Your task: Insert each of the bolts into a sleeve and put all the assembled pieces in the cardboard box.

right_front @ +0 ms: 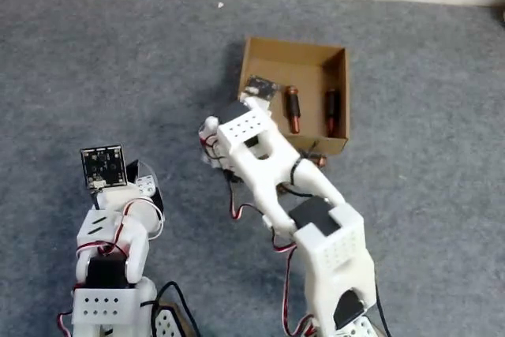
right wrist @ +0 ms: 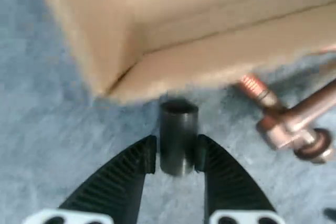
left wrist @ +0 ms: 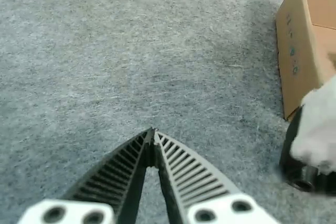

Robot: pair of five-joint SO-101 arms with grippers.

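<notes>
Well, the cardboard box (right_front: 254,53) sits ahead of me with two assembled pieces (right_front: 293,108) lying inside it, long axes running from the near wall to the far wall. My right gripper (right wrist: 176,148) is down at the box's near corner, outside the wall, and its fingers are still part open around a dark sleeve (right wrist: 178,129). The sleeve's long axis runs in line with my fingers, its open mouth facing away from the wrist toward the box corner. A loose copper bolt (right wrist: 294,121) lies on the carpet just beside the sleeve, close along the box's near wall and slanted across the sleeve's axis, so I judge it needs turning into line before it can go in. My left gripper (left wrist: 153,132) is pressed together, empty, over bare carpet well apart from the bolt.
</notes>
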